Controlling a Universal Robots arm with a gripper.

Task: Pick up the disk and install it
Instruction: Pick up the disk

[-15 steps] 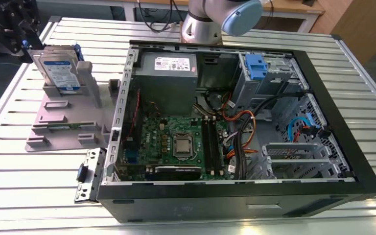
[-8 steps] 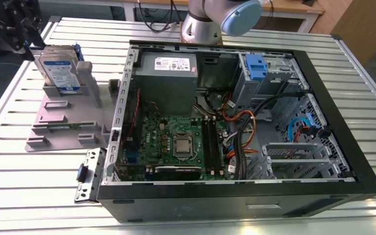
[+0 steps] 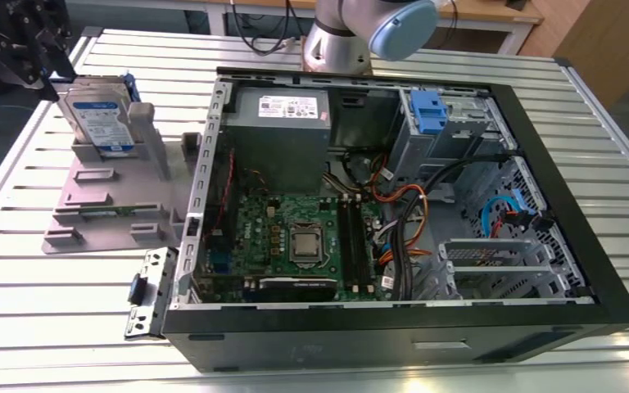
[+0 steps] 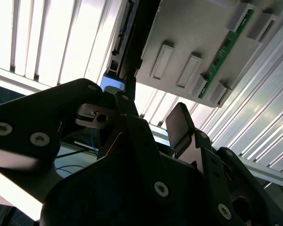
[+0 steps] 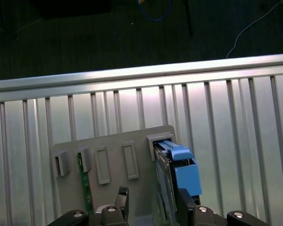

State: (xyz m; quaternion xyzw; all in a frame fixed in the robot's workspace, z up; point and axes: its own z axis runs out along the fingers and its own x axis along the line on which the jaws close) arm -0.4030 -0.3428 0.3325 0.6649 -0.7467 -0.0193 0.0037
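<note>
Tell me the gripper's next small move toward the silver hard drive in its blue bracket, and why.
Probably ease the open black gripper toward the silver hard drive in its blue bracket. In the first wrist view its fingers roughly flank the drive's edge without touching it, and the drive stands upright in the grey plastic stand.

Slatted metal table (image 3: 30,327) over a dark, perhaps carpeted floor (image 5: 85,37), wooden furniture (image 3: 593,41) behind.

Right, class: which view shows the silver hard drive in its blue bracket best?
The exterior view: the silver metal hard drive in its blue plastic bracket stands upright, labelled face visible. Both wrist views see it edge-on.
</note>
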